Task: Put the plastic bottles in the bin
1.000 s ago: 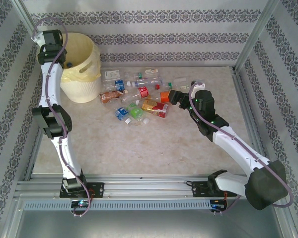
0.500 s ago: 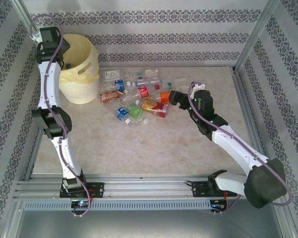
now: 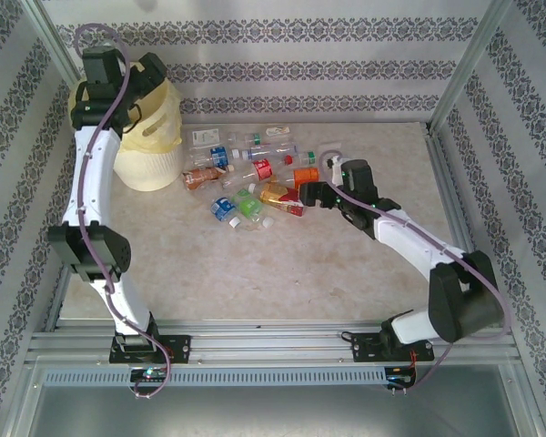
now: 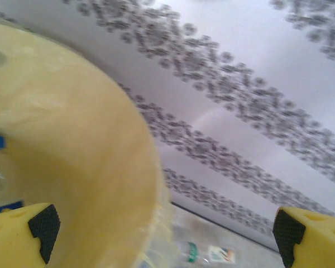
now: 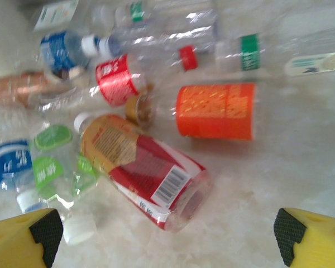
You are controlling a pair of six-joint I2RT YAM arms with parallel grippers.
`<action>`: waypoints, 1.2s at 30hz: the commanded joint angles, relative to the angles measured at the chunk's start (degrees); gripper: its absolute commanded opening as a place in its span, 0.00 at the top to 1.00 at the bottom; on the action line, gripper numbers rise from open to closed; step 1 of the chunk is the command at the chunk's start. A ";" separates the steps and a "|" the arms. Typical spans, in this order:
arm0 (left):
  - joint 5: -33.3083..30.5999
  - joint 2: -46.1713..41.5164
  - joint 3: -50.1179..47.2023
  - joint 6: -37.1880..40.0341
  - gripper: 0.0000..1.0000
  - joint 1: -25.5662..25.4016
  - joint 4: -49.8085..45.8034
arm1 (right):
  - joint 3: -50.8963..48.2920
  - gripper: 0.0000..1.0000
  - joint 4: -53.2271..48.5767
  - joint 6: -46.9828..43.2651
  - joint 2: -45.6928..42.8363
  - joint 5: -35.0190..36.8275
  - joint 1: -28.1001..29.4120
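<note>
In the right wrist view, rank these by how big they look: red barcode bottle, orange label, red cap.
1. red barcode bottle, though it lies nearest the camera.
2. orange label, not far behind.
3. red cap, plainly smallest.

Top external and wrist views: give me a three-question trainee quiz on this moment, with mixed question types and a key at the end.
1. True or false: the left end effector is at the rim of the bin, jaws open.
2. The right end effector is: A) shut on a bottle; B) open, holding nothing; C) inside the bin.
3. In the right wrist view, what colour is the label of the neighbouring bottle up and right of the red-labelled bottle?
Key: 1 true; 2 B; 3 orange.
</note>
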 commanded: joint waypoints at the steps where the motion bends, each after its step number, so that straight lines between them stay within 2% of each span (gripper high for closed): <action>1: 5.97 -4.89 -5.82 -0.49 0.00 -1.58 5.53 | 5.51 0.02 -6.91 -10.57 3.85 -6.08 -0.26; 7: 8.25 -14.83 -19.63 0.03 0.00 -5.78 10.42 | 14.84 0.02 -16.33 -21.82 12.49 -9.23 0.01; 14: 7.58 -22.71 -28.34 -1.77 0.00 -5.90 9.48 | 27.02 0.02 -28.88 -35.87 22.55 -7.96 1.61; 19: 1.65 -26.00 -29.93 -0.24 0.00 -5.90 4.56 | 34.96 0.02 -34.96 -42.01 29.37 -5.67 2.19; 25: 1.16 -28.52 -32.79 1.57 0.00 -5.73 4.22 | 45.77 0.03 -45.13 -46.27 37.61 -3.20 3.34; 30: -0.02 -28.12 -31.91 3.20 0.00 -5.81 1.21 | 48.47 0.03 -48.10 -48.94 40.67 -0.12 4.66; 36: -2.23 -27.56 -31.06 3.24 0.00 -5.81 -0.66 | 48.93 0.03 -49.59 -50.81 42.80 -0.52 5.31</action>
